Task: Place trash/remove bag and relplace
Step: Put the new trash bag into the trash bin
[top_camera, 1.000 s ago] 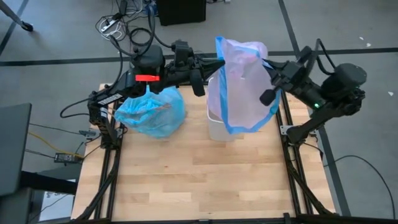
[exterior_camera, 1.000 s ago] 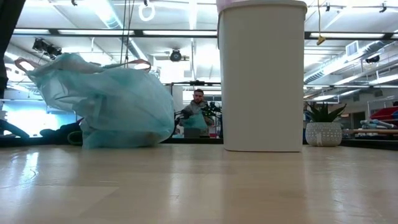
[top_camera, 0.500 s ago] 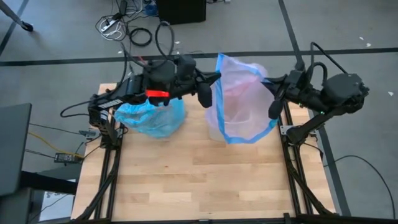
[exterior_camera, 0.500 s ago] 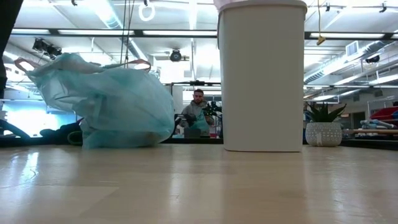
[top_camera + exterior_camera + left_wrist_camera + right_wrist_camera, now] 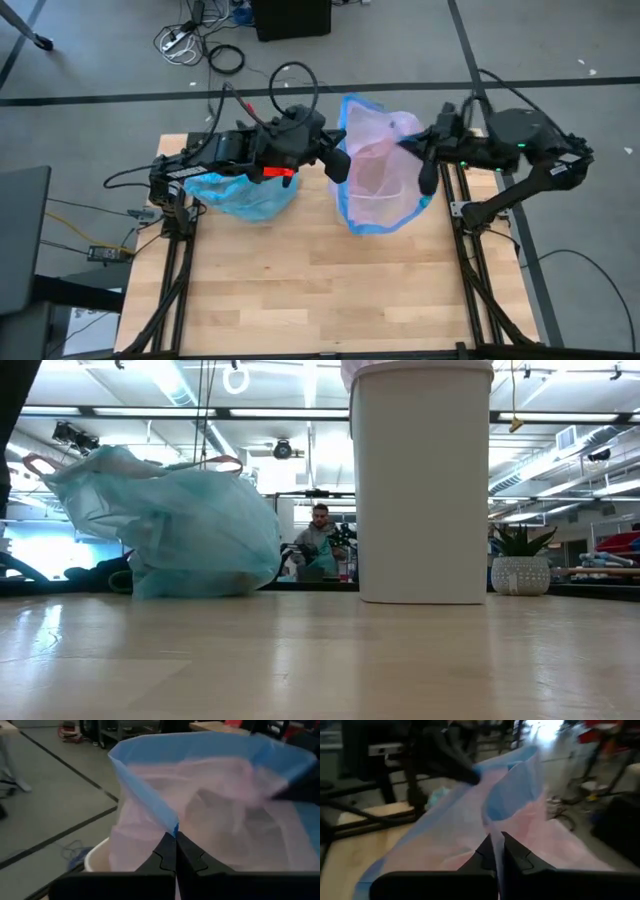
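Note:
A pale pink translucent bag with a blue rim band [image 5: 385,175] hangs open between my two grippers above the white bin [image 5: 420,490], hiding the bin from above. My left gripper [image 5: 337,165] is shut on the rim's left side and my right gripper [image 5: 424,170] on its right side. The light-blue bin liner [image 5: 240,195], bulging and bunched at the top, rests on its bottom on the table's far left part [image 5: 170,530]. No loose trash shows. My left gripper [image 5: 175,836] pinches the pink bag's blue rim band [image 5: 167,822] at a fold, coming level from the table's left. The bag hangs open below, over the bin's rim [image 5: 95,860]. My right gripper [image 5: 496,837] pinches the opposite side of the blue rim band [image 5: 492,815] between its two fingers, coming from the table's right. The film runs in slack folds from the hold toward the left gripper.
The bin stands on the table's far middle, right of the light-blue liner. Bare wooden tabletop [image 5: 320,290] lies toward the near edge. Cables [image 5: 200,40] lie on the floor behind the table. A person [image 5: 318,545] sits far off in the room.
Both grippers have moved toward the near edge and down, and the right one has drawn toward the left. The pink bag has come lower over the bin, covering it from above, and its mouth has narrowed. The light-blue liner has stayed put.

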You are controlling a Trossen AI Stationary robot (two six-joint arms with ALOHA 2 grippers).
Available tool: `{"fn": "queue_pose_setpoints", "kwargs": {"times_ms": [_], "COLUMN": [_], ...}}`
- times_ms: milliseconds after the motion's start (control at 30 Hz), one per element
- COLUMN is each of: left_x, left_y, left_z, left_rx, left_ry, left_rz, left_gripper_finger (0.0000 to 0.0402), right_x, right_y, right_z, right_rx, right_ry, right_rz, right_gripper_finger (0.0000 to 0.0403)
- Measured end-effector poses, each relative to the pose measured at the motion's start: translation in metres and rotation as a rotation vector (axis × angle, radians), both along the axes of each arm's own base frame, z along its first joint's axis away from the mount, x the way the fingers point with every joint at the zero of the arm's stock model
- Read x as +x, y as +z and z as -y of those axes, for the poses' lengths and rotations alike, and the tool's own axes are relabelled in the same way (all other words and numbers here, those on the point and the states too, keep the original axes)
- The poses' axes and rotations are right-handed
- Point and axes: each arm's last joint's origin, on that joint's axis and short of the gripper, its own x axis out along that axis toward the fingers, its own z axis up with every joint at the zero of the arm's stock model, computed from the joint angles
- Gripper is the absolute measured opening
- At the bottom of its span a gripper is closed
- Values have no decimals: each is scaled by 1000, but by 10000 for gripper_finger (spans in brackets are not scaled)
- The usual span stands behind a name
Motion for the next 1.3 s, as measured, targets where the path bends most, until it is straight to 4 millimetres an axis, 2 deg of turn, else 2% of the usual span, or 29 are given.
{"fn": "queue_pose_setpoints", "kwargs": {"times_ms": [133,233,300,633,800,967,1133,1233,1300], "left_x": [-3,-7,-10,-22,-26,-30,-36,-38,-39], "left_y": [-3,-3,-2,-5,-9,-15,-20,-23,-24], "left_z": [6,10,13,31,33,33,31,31,30], "left_rx": [59,111,129,237,246,233,225,231,239], "left_ry": [76,132,159,257,288,306,330,346,354], "left_rz": [-51,-88,-93,-187,-222,-254,-294,-315,-326], "left_gripper_finger": [1,1,1,1,1,1,1,1,1], "right_x": [20,26,26,21,20,21,19,11,1], "right_y": [-6,1,6,-6,-6,-6,1,8,13], "right_z": [2,0,2,31,34,32,26,24,26], "right_rx": [59,54,40,117,122,162,198,190,173], "right_ry": [207,367,401,54,20,102,262,288,240], "right_rz": [-10,68,118,27,25,30,91,148,182], "right_gripper_finger": [0,0,0,0,7,44,105,145,166]}}
